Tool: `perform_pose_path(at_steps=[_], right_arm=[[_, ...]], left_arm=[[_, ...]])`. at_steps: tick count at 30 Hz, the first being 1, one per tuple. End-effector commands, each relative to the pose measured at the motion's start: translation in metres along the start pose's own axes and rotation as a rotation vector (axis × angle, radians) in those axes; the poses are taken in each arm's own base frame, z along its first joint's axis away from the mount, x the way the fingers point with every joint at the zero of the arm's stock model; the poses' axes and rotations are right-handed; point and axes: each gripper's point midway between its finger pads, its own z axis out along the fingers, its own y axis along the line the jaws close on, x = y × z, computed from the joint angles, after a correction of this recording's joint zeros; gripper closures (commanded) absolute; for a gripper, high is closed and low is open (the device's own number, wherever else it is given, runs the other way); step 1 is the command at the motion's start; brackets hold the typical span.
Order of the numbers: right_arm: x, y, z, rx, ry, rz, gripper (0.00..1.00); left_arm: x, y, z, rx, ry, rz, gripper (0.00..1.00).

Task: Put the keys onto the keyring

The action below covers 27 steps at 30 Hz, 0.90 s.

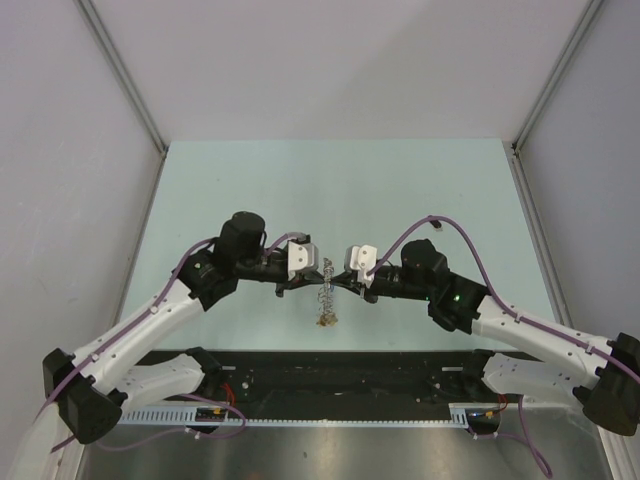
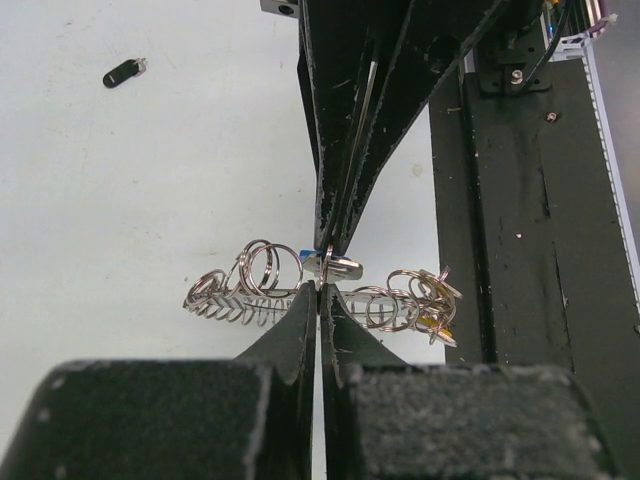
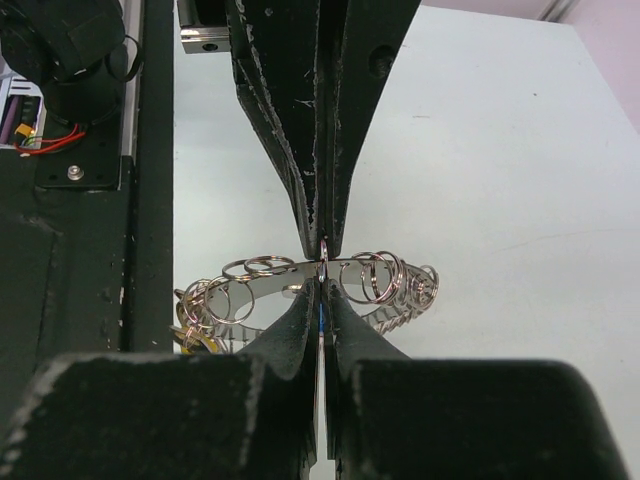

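- Both arms meet nose to nose over the middle of the pale green table (image 1: 250, 180). The silvery-grey keyring of coiled, springy wire loops (image 1: 327, 290) sits right between their tips.
- The left gripper (image 2: 318, 292) has its black fingers squeezed tight together, pinching the flat band of the keyring. Loops fan out to either side of the pinch.
- The right gripper (image 3: 322, 288) is clamped tight too, with no gap between its fingers, tip to tip with the left one.
- What it's pinching looks like the small blue key with a plastic head and short silver blade (image 2: 305, 255). In the left wrist view the blue head pokes out one side of its tips and the metal blade out the other. In its own wrist view a sliver of blue shows between its fingers.
- The blue key is touching the keyring right at the spot where the two grippers meet. Can't tell whether it's actually threaded onto a loop.
- The tiny yellow key with a plastic head (image 2: 441, 325) is bunched in among the loops at the end of the keyring nearest the arm bases — hard to say if it's hooked on or just tangled in.
- The little black key with a plastic head (image 2: 123, 72) lies flat on the table by itself, well apart from the keyring and both grippers.
- In the top view the keyring is seen edge-on as a thin strip, with the yellow bit at its near end.
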Motion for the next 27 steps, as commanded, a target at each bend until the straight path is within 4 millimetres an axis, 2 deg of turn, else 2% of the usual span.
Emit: perform_pose_path(at_steps=[1, 9, 19, 27], right_arm=[[-0.026, -0.006, -0.007, 0.032, -0.065, -0.057, 1.00], [-0.023, -0.003, -0.005, 0.013, -0.055, -0.074, 1.00], [-0.009, -0.005, -0.002, 0.021, -0.005, -0.084, 1.00], [-0.008, -0.009, -0.001, 0.041, -0.001, -0.081, 1.00]], left_arm=[[-0.017, 0.006, -0.004, -0.026, -0.016, 0.024, 0.99], [-0.021, 0.013, -0.005, -0.061, -0.027, -0.014, 1.00], [-0.052, 0.028, -0.019, -0.131, -0.192, -0.101, 1.00], [-0.062, 0.038, -0.025, -0.201, -0.268, -0.166, 1.00]])
